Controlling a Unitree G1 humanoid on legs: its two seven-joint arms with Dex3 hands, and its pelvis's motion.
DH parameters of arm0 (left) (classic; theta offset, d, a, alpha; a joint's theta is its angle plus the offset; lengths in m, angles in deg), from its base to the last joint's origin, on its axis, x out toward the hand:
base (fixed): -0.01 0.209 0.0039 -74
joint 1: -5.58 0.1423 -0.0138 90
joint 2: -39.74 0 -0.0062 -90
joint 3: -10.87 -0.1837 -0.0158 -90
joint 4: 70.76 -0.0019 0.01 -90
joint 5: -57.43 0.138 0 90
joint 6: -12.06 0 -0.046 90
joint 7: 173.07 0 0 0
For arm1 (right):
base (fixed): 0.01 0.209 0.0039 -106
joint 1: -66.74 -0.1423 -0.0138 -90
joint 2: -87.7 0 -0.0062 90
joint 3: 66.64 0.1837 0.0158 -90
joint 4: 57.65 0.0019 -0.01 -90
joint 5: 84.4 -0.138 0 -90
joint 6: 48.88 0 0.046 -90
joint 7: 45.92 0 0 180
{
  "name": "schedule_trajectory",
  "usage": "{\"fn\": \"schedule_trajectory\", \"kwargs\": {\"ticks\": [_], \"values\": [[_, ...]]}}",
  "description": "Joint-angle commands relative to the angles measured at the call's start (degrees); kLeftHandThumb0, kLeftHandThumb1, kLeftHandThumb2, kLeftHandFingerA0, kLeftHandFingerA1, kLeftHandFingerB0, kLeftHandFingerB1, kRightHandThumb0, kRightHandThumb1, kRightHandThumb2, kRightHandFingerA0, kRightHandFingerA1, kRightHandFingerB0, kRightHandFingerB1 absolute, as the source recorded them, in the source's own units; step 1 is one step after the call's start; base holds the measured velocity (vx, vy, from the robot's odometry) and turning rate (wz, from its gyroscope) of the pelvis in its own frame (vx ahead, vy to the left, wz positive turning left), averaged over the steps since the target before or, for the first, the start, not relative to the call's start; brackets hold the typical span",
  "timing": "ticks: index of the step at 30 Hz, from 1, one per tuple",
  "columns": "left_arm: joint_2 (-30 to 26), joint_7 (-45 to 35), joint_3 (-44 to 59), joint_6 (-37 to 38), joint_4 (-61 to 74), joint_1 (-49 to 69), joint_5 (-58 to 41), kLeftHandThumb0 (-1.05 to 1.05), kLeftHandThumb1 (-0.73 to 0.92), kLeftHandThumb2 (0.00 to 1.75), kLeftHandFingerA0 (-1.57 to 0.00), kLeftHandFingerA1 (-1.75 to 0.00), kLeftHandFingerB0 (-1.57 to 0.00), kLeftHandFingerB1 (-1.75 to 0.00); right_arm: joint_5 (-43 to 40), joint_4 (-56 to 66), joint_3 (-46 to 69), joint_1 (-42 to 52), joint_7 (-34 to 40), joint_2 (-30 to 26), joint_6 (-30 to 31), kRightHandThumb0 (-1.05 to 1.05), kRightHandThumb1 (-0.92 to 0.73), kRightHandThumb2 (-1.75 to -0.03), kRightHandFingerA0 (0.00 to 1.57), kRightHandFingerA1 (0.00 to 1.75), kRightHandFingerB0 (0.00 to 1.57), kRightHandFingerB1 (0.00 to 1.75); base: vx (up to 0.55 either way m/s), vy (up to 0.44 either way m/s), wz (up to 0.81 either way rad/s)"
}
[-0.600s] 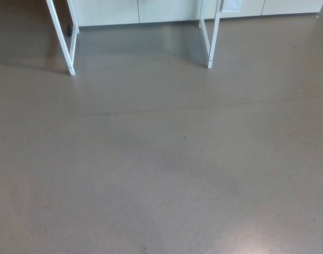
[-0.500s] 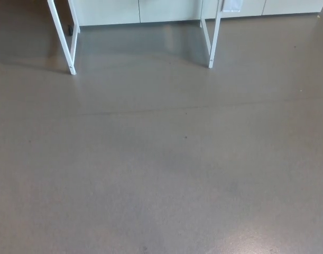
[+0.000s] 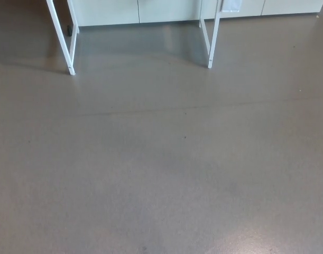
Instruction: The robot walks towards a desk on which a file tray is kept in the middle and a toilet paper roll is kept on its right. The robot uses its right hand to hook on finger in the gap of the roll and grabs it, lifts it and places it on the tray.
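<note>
Only the desk's white legs show in the head view, at the top: a left pair [image 3: 65, 47] and a right pair [image 3: 211, 42]. The desktop, the file tray and the toilet paper roll are out of the picture. Neither of my hands shows.
Grey floor [image 3: 166, 169] fills most of the view, with a faint seam [image 3: 166, 111] running across it. Pale cabinet fronts [image 3: 150, 10] stand along the wall behind the desk. A small white item [image 3: 231, 5] hangs at the desk's right leg.
The picture has hardly shifted; nothing in it has visibly moved.
</note>
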Motion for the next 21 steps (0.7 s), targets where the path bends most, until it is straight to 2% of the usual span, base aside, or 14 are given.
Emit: {"fn": "schedule_trajectory", "kwargs": {"ticks": [1,2,3,4,5,7,8,13,16,17,18,19,20,21], "values": [[-0.8,-0.3,1.3,-3.7,1.4,-0.3,-1.2,-0.69,0.92,0.7,-0.15,-0.49,-0.22,-0.44,-0.1,-0.6,-0.7,-0.4,0.6,-0.5,-0.9,-0.84,-0.81,-0.66,0.1,0.25,0.1,0.26,0.0,0.0,0.0],[-0.9,-0.4,1.6,-4.2,1.7,-0.4,-1.4,-0.69,0.92,0.7,-0.15,-0.49,-0.22,-0.44,-0.1,-0.7,-0.8,-0.3,0.9,-0.4,-1.3,-0.84,-0.81,-0.66,0.1,0.25,0.1,0.26,0.0,0.0,0.0],[-0.4,-0.2,2.3,-4.7,2.8,0.1,-1.9,-0.7,0.92,0.69,-0.2,-0.55,-0.22,-0.45,0.6,-0.8,-1.4,-0.3,1.8,-0.5,-1.5,-0.86,-0.66,-1.03,0.08,0.29,0.08,0.33,0.0,0.0,0.0],[-0.6,0.2,1.9,-5.0,3.4,0.3,-1.2,-0.71,0.76,1.13,-0.32,-0.67,-0.18,-0.54,0.4,-0.6,-1.3,-0.1,1.7,-0.5,-1.9,-0.92,-0.68,-1.05,0.09,0.23,0.09,0.32,0.0,0.0,0.0],[-0.6,0.3,1.7,-5.4,3.9,0.4,-0.9,-0.72,0.92,0.72,-0.28,-0.6,-0.28,-0.5,0.1,-1.0,-1.1,-0.5,1.4,-0.5,-1.4,-0.9,-0.67,-1.04,0.08,0.2,0.09,0.33,0.0,0.0,0.0],[-0.8,0.6,1.1,-5.9,4.7,0.4,-0.1,-0.7,0.92,0.7,-0.29,-0.77,-0.31,-0.59,0.8,-0.7,-1.9,-0.2,1.5,-0.7,-1.7,-0.9,-0.7,-1.06,0.08,0.17,0.08,0.3,0.0,0.0,0.0],[-0.7,0.3,1.5,-6.1,4.6,0.4,-0.7,-0.71,0.92,0.69,-0.22,-0.53,-0.23,-0.45,0.9,-0.4,-2.1,0.0,1.6,-0.8,-1.5,-0.91,-0.7,-1.05,0.09,0.22,0.09,0.3,0.0,0.0,0.0],[-1.4,-0.7,0.1,-5.2,3.8,0.3,0.5,-0.74,0.92,0.71,-0.28,-0.57,-0.24,-0.46,1.5,-0.1,-3.4,-0.2,1.0,-1.6,-0.6,-0.92,-0.71,-1.08,0.09,0.21,0.09,0.26,0.0,0.0,0.0],[-0.6,-0.6,1.4,-4.2,4.1,1.3,-1.0,-0.69,0.92,0.7,-0.16,-0.49,-0.22,-0.45,2.1,0.2,-4.3,0.6,1.8,-2.0,-0.9,-0.91,-0.72,-1.09,0.12,0.36,0.0,0.27,0.0,0.0,0.0],[-0.7,0.4,0.6,-5.2,4.7,1.2,0.1,-0.7,0.92,0.72,-0.36,-0.94,-0.36,-0.68,-0.2,0.3,-2.7,0.7,-0.5,-1.6,-1.2,-0.86,-0.83,-0.67,0.1,0.24,0.08,0.24,0.0,0.0,0.0],[-0.3,0.4,1.8,-4.8,4.3,1.0,-1.0,-0.68,0.92,0.7,-0.28,-0.82,-0.33,-0.63,1.4,0.4,-4.0,0.7,1.1,-1.9,-0.9,-0.91,-0.72,-1.08,0.1,0.29,0.09,0.26,0.0,0.0,0.0],[-0.7,0.2,1.0,-4.0,2.8,0.4,-0.3,-0.69,0.92,0.72,-0.18,-0.6,-0.28,-0.51,2.5,0.9,-4.7,1.0,3.3,-1.9,-0.7,-0.87,-0.69,-1.06,0.08,0.32,0.08,0.32,0.0,0.0,0.0],[-0.5,0.1,1.5,-3.6,1.9,0.1,-0.7,-0.69,0.92,0.7,-0.14,-0.53,-0.23,-0.47,2.7,1.6,-5.1,1.6,3.4,-2.1,-1.0,-0.86,-0.7,-1.09,0.05,0.42,0.0,0.29,0.0,0.0,0.0],[-0.4,0.2,1.5,-3.3,1.7,0.2,-0.7,-0.69,0.92,0.7,-0.2,-0.61,-0.3,-0.53,1.7,1.7,-4.6,1.6,1.4,-2.3,-0.5,-0.92,-0.73,-1.09,0.09,0.28,0.08,0.23,0.0,0.0,0.0]]}}
